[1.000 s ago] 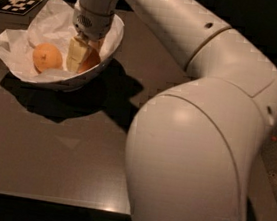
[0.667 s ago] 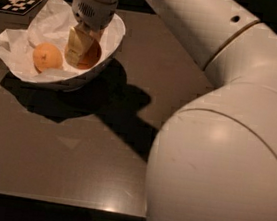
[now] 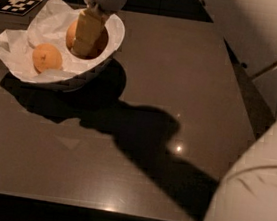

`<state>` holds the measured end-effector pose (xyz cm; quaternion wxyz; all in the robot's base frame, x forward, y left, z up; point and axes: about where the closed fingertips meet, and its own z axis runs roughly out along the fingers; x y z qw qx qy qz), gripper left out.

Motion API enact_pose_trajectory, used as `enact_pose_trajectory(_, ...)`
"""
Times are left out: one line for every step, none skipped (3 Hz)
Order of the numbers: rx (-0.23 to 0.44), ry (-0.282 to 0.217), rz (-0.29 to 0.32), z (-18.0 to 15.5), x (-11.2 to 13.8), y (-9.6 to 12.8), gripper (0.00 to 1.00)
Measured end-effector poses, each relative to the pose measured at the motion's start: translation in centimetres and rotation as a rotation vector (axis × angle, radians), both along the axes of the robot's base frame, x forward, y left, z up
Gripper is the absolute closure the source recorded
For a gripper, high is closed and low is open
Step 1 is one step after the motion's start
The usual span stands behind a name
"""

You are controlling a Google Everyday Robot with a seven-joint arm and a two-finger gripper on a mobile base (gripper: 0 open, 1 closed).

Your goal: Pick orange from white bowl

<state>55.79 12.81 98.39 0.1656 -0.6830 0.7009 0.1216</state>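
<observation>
The white bowl (image 3: 115, 29) stands at the table's far left, lined with crumpled white paper (image 3: 49, 13). The deeper reddish-orange orange (image 3: 70, 34) is held in my gripper over the bowl's right half. My gripper (image 3: 86, 45) is shut on this orange and is lifting it up out of the bowl, covering its middle, so the fruit shows on both sides of it. A paler yellow-orange fruit (image 3: 47, 57) with a dark dimple lies in the bowl's left half, apart from the gripper.
The bowl rests on a dark glossy table (image 3: 181, 87). A black-and-white marker tag (image 3: 15, 4) lies at the far left edge. My white arm body (image 3: 254, 197) fills the lower right, and its shadow crosses the table's middle.
The arm's bulk has swung out to the right, uncovering much of the table. The gripper has risen, lifting the orange, and the fruit now shows on both sides of it.
</observation>
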Motion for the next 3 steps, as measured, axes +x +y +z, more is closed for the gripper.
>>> enact_pose_trajectory(0.058,-0.012,0.060,1.7,-2.3,-2.3,1.00)
enact_pose_trajectory(0.112,-0.002,0.053,2.5,-4.4,-5.5,1.00)
enact_pose_trajectory(0.154,0.022,0.012,2.3,-6.1,-8.4,1.00)
